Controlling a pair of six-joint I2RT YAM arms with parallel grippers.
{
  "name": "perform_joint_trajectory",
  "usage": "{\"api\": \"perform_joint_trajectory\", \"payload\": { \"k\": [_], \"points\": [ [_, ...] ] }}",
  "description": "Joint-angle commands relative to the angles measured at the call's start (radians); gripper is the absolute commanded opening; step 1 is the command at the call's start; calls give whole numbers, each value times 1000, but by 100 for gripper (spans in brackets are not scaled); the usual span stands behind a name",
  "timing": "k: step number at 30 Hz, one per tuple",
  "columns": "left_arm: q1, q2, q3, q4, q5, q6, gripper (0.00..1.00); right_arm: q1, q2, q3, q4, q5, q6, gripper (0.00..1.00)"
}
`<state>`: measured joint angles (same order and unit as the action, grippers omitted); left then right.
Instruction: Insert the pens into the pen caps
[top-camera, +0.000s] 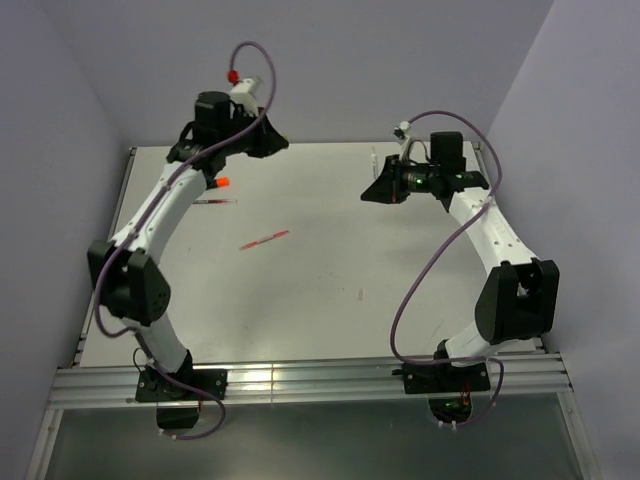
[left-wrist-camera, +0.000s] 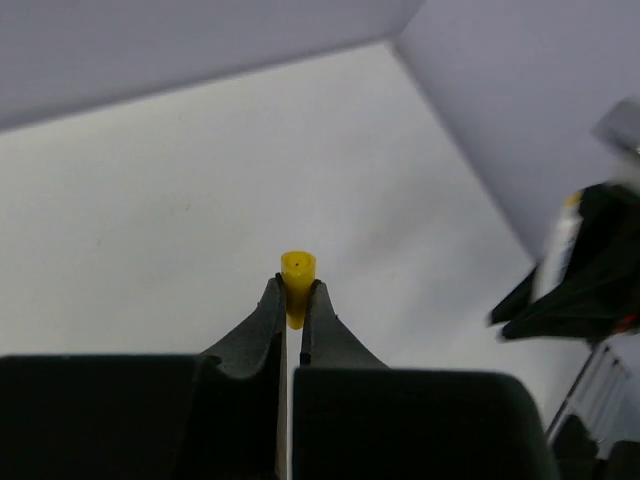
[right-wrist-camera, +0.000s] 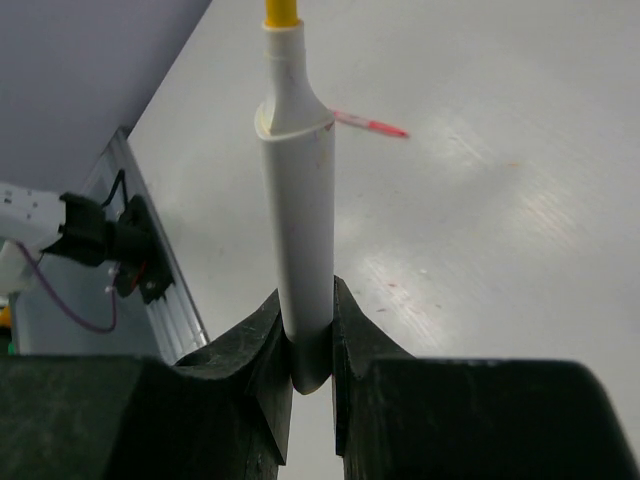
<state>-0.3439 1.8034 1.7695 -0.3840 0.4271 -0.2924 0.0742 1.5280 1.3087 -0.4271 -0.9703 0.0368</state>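
My left gripper (left-wrist-camera: 296, 292) is shut on a small yellowish pen cap (left-wrist-camera: 297, 272), its open end facing away from the camera, held above the table. My right gripper (right-wrist-camera: 310, 305) is shut on the lower barrel of a white pen (right-wrist-camera: 298, 190) with a yellow tip, which points away from the fingers. In the top view the left gripper (top-camera: 265, 140) and right gripper (top-camera: 378, 190) are at the far side of the table, apart. A red stick pen (top-camera: 264, 239) lies mid-table and also shows in the right wrist view (right-wrist-camera: 370, 124). A thin dark-red pen (top-camera: 215, 201) lies by the left arm.
A small orange piece (top-camera: 222, 182) shows beside the left arm; I cannot tell whether it is a cap or a marker's tip. The right gripper with its pen shows blurred in the left wrist view (left-wrist-camera: 575, 275). Walls close the table at the back and sides.
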Motion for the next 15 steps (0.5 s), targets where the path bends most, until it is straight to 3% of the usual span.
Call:
{"api": "perform_joint_trajectory", "payload": {
  "k": [1,2,9,15],
  "points": [
    [25,-146,-181,411,149,-312,0,93,-46,58,42,-16,15,0],
    [32,-166,-215,557,221,-344,0,122,-46,61,44,-30,17,0],
    [39,-211,-292,842,291,-562,0,223,-26,113,56,-114,37,0],
    [-18,-217,-332,924,323,-606,0,263,-15,132,50,-120,32,0]
  ]
}}
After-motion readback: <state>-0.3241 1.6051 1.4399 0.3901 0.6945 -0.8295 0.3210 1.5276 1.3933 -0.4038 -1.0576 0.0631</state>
